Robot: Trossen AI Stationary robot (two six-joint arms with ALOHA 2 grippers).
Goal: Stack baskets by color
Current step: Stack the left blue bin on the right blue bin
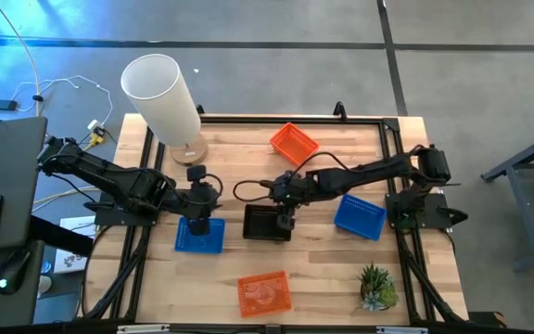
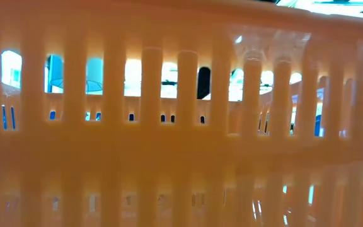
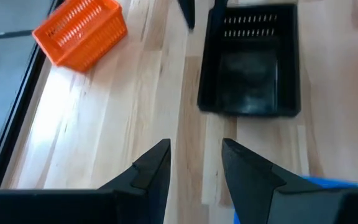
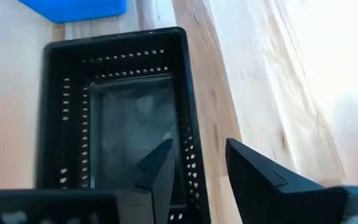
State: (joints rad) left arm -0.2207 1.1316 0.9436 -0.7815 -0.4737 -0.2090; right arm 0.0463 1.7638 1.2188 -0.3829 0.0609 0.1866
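A black basket (image 1: 265, 224) rests flat on the table's middle. My right gripper (image 4: 197, 146) is open at its far wall, with one finger inside the basket and one outside, a gap showing on both sides. My left gripper (image 3: 196, 144) hangs open with nothing between its fingers, over the edge of a blue basket (image 1: 198, 237) left of the black one. A second blue basket (image 1: 360, 216) lies to the right. One orange basket (image 1: 293, 143) sits at the far side and another orange basket (image 1: 264, 293) at the near edge, where it fills the low view (image 2: 181, 126).
A tall white cylinder (image 1: 162, 94) stands on its base at the far left. A small green potted plant (image 1: 376, 288) stands at the near right corner. Bare wood lies between the baskets. A black frame rail (image 1: 290, 118) runs along the table's far edge.
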